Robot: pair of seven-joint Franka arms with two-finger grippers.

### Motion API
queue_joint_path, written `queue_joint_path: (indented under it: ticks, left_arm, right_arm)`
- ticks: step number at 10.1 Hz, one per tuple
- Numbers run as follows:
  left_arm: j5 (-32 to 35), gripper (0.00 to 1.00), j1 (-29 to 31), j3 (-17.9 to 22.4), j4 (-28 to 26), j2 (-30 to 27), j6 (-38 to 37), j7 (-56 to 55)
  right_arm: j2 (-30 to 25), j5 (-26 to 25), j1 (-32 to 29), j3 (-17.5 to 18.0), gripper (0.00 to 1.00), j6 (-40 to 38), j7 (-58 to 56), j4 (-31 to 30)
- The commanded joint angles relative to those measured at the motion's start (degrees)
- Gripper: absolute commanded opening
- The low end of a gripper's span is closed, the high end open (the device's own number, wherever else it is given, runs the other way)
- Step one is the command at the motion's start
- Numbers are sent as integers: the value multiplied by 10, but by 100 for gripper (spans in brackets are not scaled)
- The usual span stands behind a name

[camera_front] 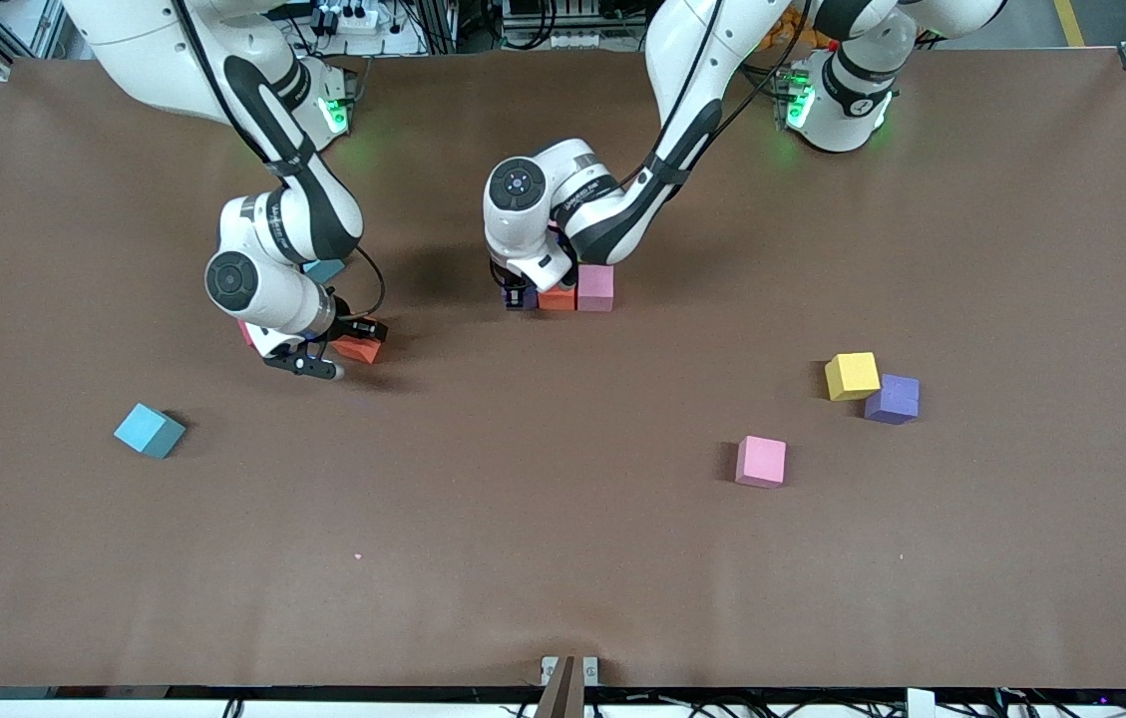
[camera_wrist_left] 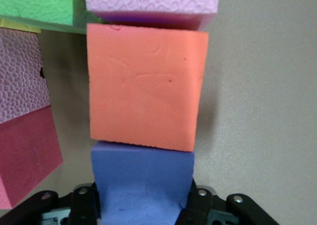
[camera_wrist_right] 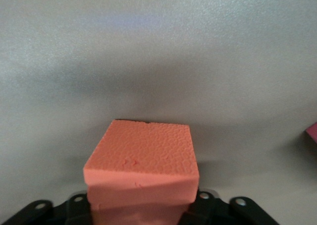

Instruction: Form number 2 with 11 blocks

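Note:
My left gripper (camera_front: pixel 521 295) (camera_wrist_left: pixel 141 205) is shut on a purple block (camera_wrist_left: pixel 141 185) at the end of a row on the table. That block touches an orange block (camera_wrist_left: pixel 146 86) (camera_front: pixel 557 297), and a pink block (camera_front: pixel 595 287) follows. The left wrist view also shows green (camera_wrist_left: pixel 37 4), pink (camera_wrist_left: pixel 20 76) and red (camera_wrist_left: pixel 25 155) blocks beside this row. The left arm hides them in the front view. My right gripper (camera_front: pixel 345 349) (camera_wrist_right: pixel 143 210) is shut on another orange block (camera_wrist_right: pixel 143 160) (camera_front: pixel 359 348) toward the right arm's end of the table.
Yellow (camera_front: pixel 852 376), purple (camera_front: pixel 893 399) and pink (camera_front: pixel 761 461) blocks lie loose toward the left arm's end. One light-blue cube (camera_front: pixel 150 430) sits nearer the front camera than the right gripper. Another light-blue cube (camera_front: pixel 325 269) peeks out under the right arm.

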Motion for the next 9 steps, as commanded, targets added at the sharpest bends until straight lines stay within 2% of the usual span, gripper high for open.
queue_joint_path:
  ticks: [1, 3, 6, 7, 8, 9]
  left_arm:
    - [29, 13, 10, -2, -12, -2, -6, -9]
    - [29, 14, 14, -2, -11, 0, -6, -7]
    - [29, 15, 17, -2, -10, 0, -6, 3]
    - [30, 24, 17, -2, -9, 1, -6, 5]
    - [30, 53, 17, -2, -8, 1, -6, 6]
    - [30, 100, 17, -2, -8, 1, -5, 6]
  right_arm:
    - [-14, 9, 7, -5, 19, 1, 0, -2]
    - [-19, 9, 7, -5, 20, -8, 1, 12]
    - [-24, 9, 7, -4, 21, -66, 9, 53]
    - [-23, 9, 8, -3, 21, -76, 10, 67]
    - [-22, 9, 14, -2, 21, -77, 10, 76]
    - [-20, 9, 24, -2, 21, -77, 10, 83]
